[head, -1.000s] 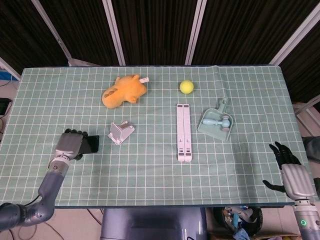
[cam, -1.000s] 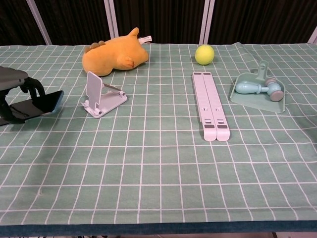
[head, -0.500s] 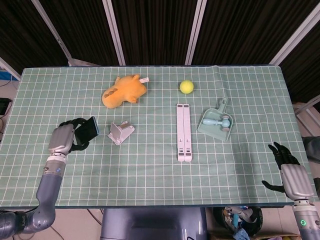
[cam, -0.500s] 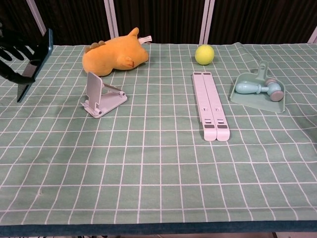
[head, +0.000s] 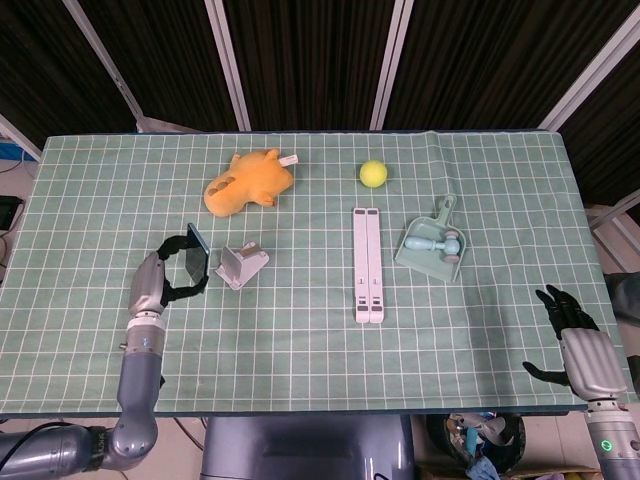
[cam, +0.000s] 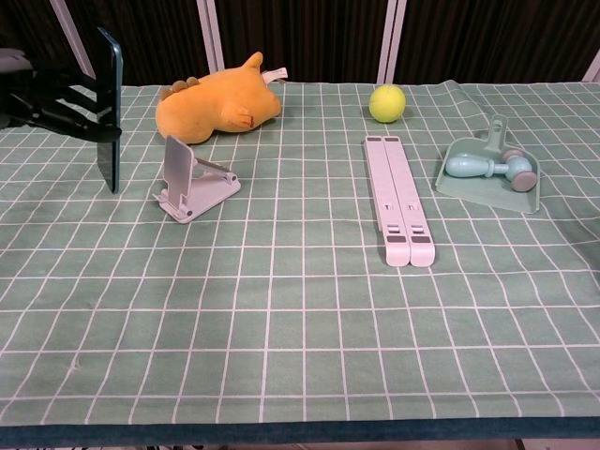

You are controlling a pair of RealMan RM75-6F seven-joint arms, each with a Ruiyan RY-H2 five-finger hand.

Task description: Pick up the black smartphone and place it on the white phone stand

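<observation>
- The head view looks down on the whole bench [head: 300, 330] with its green checked cloth, and takes in both arms; the chest view looks across the cloth from low down and catches only the left robot hand [cam: 42, 98] at its far left edge.
- Only the head view shows the right robot hand [head: 578, 345]. It sits at the bench's near right corner with dark fingers spread, holding nothing.
- In the head view the left robot hand [head: 165, 278] grips the black smartphone [head: 196, 257] just left of the white phone stand [head: 243, 265].
- The chest view shows more of that grip: the black smartphone [cam: 110, 108] stands nearly upright on its short end, raised off the cloth, with dark fingers reaching to it from the left (seen edge-on, so the screen side is hard to judge).
- The white phone stand [cam: 192, 180] sits on the cloth to the phone's right, not touching it.
- Behind the stand lies an orange plush toy [head: 245, 182].
- Further right are a yellow ball [head: 373, 174], a long white folded stand [head: 368, 263] and a pale green dustpan [head: 432, 243] with a small toy hammer in it.
</observation>
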